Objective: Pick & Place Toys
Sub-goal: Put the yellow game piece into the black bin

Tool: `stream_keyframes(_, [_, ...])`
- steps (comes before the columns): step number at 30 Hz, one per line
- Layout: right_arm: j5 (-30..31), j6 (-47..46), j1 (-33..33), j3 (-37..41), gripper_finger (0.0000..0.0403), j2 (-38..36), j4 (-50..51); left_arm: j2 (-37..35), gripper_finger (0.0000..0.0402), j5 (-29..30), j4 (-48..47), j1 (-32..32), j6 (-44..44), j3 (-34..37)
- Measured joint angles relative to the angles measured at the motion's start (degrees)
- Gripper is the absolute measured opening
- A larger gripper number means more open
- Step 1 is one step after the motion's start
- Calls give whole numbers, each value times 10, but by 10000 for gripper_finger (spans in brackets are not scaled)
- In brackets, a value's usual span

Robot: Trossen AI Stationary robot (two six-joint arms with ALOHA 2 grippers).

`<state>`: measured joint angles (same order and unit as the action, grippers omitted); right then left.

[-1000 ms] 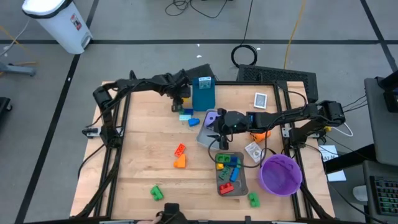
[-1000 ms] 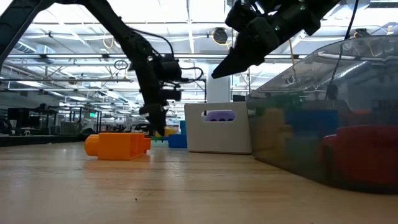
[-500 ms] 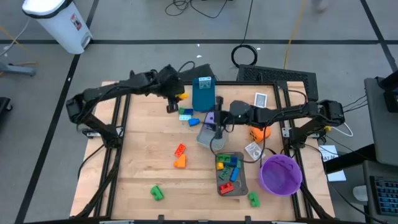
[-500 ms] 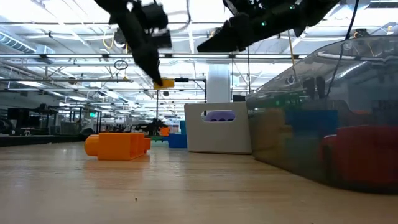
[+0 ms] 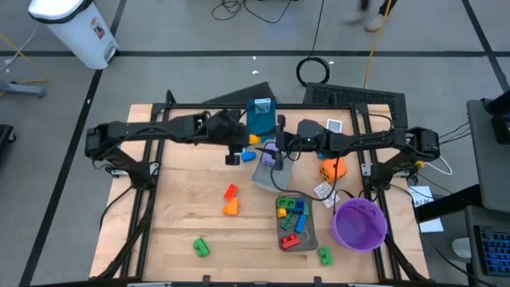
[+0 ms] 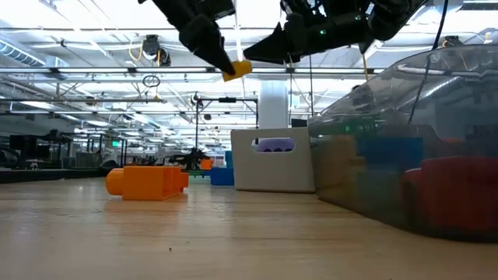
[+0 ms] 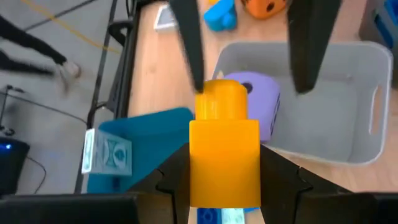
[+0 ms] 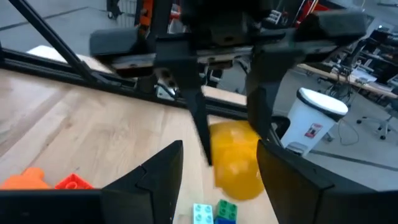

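Hanging above the pale wood-grain surface [image 5: 183, 199], a smooth yellow plastic brick [image 7: 224, 149] with a round stud sits pinched in the left gripper [image 5: 249, 140] jaws, beside the grey tray [image 7: 348, 112] holding the purple die [image 7: 258, 102]. Right gripper [image 5: 280, 146] jaws part-open, empty, near that tray.

Left gripper [image 5: 249, 140], gripping a brick [image 5: 254, 139], hangs above the table [image 5: 183, 191], facing the right gripper [image 5: 273, 144] over the rear tray [image 5: 263, 177] containing a die [image 5: 269, 150]. Front tray [image 5: 311, 236] holds bricks, bowl [image 5: 360, 223] to its right.
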<state>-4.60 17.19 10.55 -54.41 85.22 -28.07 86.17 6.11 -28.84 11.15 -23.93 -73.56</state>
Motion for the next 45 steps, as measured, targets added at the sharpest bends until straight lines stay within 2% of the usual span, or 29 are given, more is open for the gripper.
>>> stream_keyframes(8, [3,-15,0,0,196,0,9,0,140,-2,23,-10,-14,1])
stream_keyframes(14, [42,-14,0,0,195,0,21,0,144,-1,26,-10,-14,1])
stream_keyframes(17, [45,-14,0,0,178,0,29,0,141,-1,26,-10,-14,1])
stream_keyframes(24, [44,-13,0,0,110,0,32,0,150,-1,24,-10,-15,1])
stream_keyframes(28, [43,-12,0,0,107,0,31,0,142,-1,24,-10,-15,1])
stream_keyframes(31, [42,-11,0,0,119,0,30,0,144,-1,24,-10,-15,1])
stream_keyframes(40, [45,0,0,0,105,0,30,-1,245,14,56,-10,12,1])
stream_keyframes(45, [45,0,0,-1,105,-1,38,-18,283,33,46,-13,0,1])
